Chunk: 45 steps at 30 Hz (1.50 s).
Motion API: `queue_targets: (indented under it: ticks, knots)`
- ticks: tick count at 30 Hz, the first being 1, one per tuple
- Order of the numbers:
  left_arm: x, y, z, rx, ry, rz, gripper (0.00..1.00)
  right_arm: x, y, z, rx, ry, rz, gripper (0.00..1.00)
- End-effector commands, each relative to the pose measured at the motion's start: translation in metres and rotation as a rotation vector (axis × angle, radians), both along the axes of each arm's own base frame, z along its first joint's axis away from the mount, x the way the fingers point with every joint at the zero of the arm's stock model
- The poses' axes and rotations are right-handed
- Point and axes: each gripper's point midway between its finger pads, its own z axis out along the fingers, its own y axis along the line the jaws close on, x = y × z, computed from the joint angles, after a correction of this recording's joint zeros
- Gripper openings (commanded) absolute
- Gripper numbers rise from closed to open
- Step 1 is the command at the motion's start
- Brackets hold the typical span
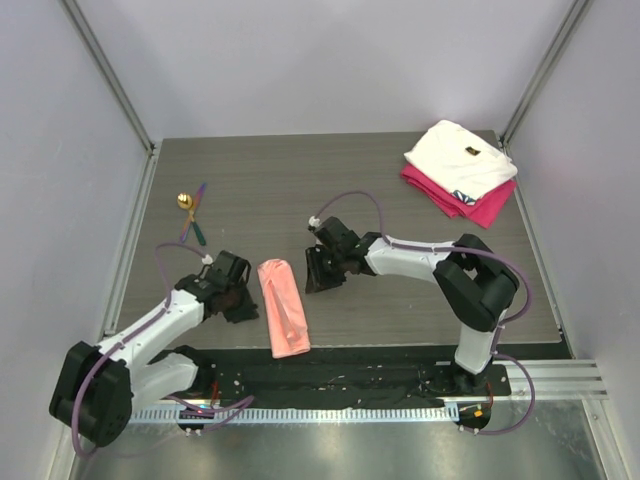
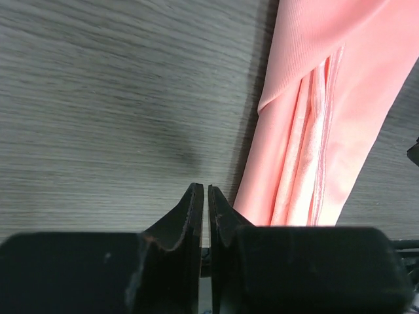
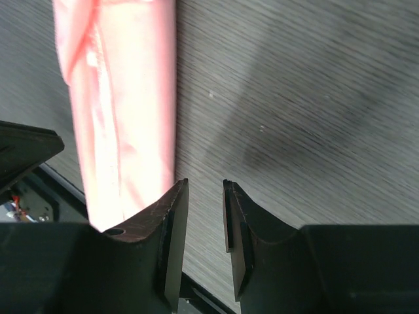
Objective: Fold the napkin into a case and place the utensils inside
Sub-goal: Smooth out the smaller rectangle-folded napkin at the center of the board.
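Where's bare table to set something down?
Back centre of the table, between the utensils and the white cloth. Crowded near front: napkin flanked by left gripper and right gripper.

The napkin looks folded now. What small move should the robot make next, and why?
Probably move the left tool right, to the napkin's left edge, to adjust it. The napkin already lies as a narrow folded strip, this tool is shut and empty, and the napkin's left edge lies close by on its right.

Left tool [image 2: 204, 196] pinched closed — right tool [image 3: 202, 196] slightly parted, both low.
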Motion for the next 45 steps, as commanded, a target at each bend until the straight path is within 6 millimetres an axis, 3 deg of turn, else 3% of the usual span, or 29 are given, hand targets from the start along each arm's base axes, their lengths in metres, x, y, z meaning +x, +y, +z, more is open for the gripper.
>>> queue_targets:
  ticks: [1, 3, 7, 13, 15, 19, 22, 23, 25, 30, 33, 37, 45]
  knots:
    - [-0.002, -0.025, -0.012, -0.082, 0.032, -0.007, 0.08, 0.002, -0.007, 0.010, 0.008, -0.047, -0.025, 0.35]
    - [0.002, -0.044, -0.014, -0.125, 0.019, -0.028, 0.06, 0.002, -0.008, 0.009, 0.015, -0.049, -0.033, 0.35]
    - [0.014, -0.062, -0.022, -0.124, 0.033, -0.056, 0.04, 0.002, -0.015, 0.002, -0.005, -0.038, -0.052, 0.35]
    - [0.051, -0.088, -0.018, -0.150, -0.012, -0.075, 0.00, 0.021, -0.039, 0.025, -0.074, -0.133, -0.076, 0.35]
    - [0.052, -0.089, -0.019, -0.148, -0.009, -0.072, 0.00, 0.020, -0.045, 0.028, -0.118, -0.160, -0.012, 0.36]
    - [0.034, -0.076, -0.016, -0.149, -0.010, -0.052, 0.04, 0.010, -0.033, 0.040, -0.186, -0.221, 0.106, 0.43]
    - [0.026, -0.071, 0.003, -0.182, -0.046, -0.033, 0.14, 0.003, -0.026, 0.044, -0.221, -0.246, 0.147, 0.51]
    - [0.025, -0.070, 0.008, -0.193, -0.053, -0.026, 0.21, 0.001, -0.024, 0.042, -0.246, -0.267, 0.152, 0.52]
    - [0.030, -0.077, 0.029, -0.246, -0.105, -0.034, 0.24, -0.002, -0.022, 0.037, -0.266, -0.264, 0.159, 0.53]
    - [0.052, -0.099, 0.056, -0.353, -0.174, -0.030, 0.14, -0.009, -0.016, 0.033, -0.272, -0.256, 0.166, 0.50]
    - [0.062, -0.108, 0.051, -0.350, -0.156, -0.033, 0.08, -0.011, -0.011, 0.031, -0.256, -0.246, 0.163, 0.37]
    - [0.069, -0.116, 0.042, -0.366, -0.143, -0.032, 0.06, -0.013, -0.008, 0.024, -0.248, -0.229, 0.170, 0.38]
    - [0.071, -0.103, 0.027, -0.303, -0.139, -0.018, 0.04, -0.018, -0.002, 0.011, -0.249, -0.207, 0.177, 0.43]
